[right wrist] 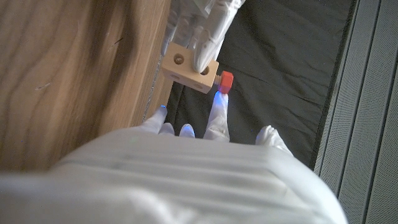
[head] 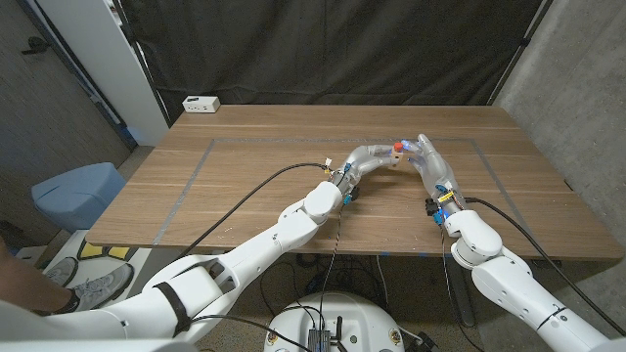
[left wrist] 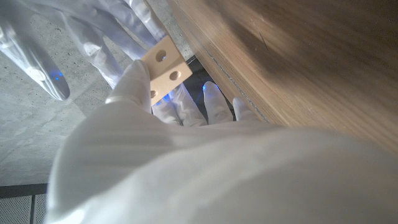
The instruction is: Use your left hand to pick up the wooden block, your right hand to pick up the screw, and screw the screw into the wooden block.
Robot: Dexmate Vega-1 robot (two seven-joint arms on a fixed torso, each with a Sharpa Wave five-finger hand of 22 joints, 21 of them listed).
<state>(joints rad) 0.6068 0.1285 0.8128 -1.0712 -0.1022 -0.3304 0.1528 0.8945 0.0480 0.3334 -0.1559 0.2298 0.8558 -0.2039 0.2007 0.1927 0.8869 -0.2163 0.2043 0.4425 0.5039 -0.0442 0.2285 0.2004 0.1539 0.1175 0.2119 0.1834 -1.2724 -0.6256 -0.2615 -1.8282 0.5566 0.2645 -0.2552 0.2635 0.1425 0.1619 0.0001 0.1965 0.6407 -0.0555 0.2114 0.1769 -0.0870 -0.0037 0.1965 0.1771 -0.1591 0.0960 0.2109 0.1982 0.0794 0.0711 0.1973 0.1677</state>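
While the left hand (head: 370,156) is gripping the pale wooden block with round holes (right wrist: 189,68) above the brown wooden counter (head: 254,186), the right hand (head: 427,156) is touching the red-headed screw (right wrist: 226,81) sitting in the block's end, fingers loosely spread.

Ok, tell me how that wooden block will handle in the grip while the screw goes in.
The wooden block looks rigid with flat faces, so it likely sits steady between the left hand's fingers. It seems small and probably light. With the red-headed screw at one end, turning it could twist the block unless the grip stays firm.
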